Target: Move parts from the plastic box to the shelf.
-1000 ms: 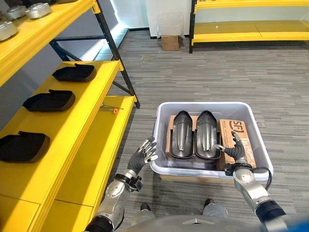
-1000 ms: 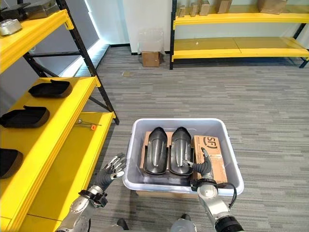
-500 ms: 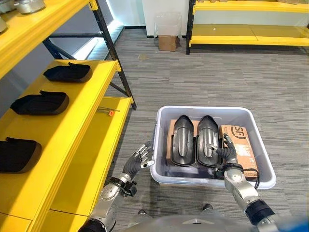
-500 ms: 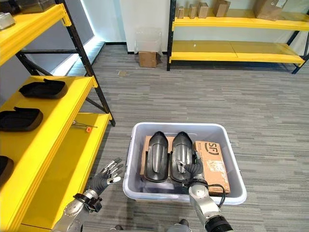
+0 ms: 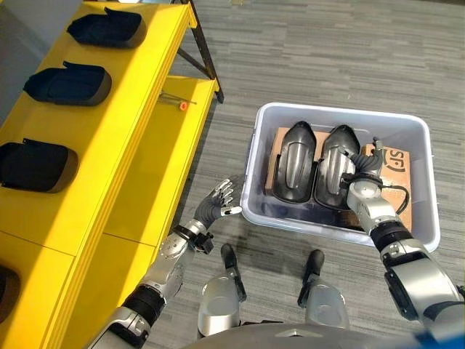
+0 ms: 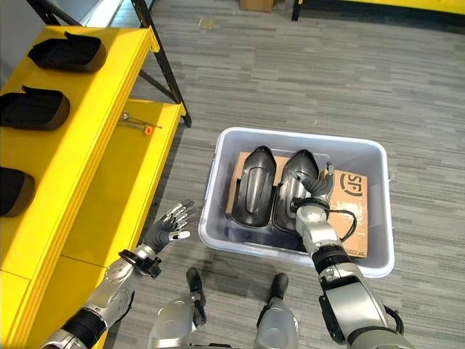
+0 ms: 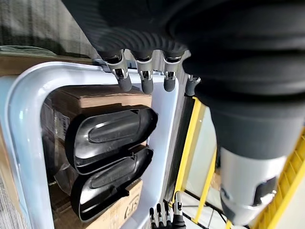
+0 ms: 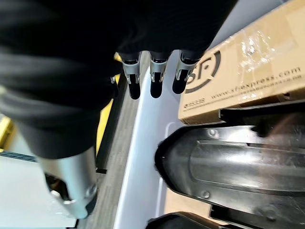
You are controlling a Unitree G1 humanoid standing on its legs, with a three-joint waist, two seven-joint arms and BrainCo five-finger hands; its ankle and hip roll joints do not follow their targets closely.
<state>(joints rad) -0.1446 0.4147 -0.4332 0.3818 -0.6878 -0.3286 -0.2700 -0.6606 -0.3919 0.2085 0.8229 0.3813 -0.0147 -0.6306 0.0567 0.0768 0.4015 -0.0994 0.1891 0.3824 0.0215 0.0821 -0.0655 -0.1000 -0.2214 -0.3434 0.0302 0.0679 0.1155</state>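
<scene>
A pale grey plastic box [image 5: 252, 169] stands on the floor beside the yellow shelf [image 5: 138, 109]. Two black moulded parts lie side by side in it, the left part [image 5: 293, 161] and the right part [image 5: 333, 169], next to a cardboard carton [image 5: 398, 161]. My right hand [image 5: 361, 177] lies over the right part's far end by the carton, fingers [image 8: 152, 82] straight and holding nothing. Outside the box's left wall my left hand [image 5: 218, 201] hovers open, its fingertips [image 7: 143, 80] near the rim [image 7: 21, 124].
Four black parts [image 5: 107, 27] [image 5: 67, 81] [image 5: 33, 166] sit in a row on the shelf's upper board. A small orange-handled tool [image 5: 176, 102] lies on the lower board. Grey carpet surrounds the box.
The camera has tilted down and closer. My right hand has slid along the right part towards its far end. My left hand stays open beside the box's left wall.
</scene>
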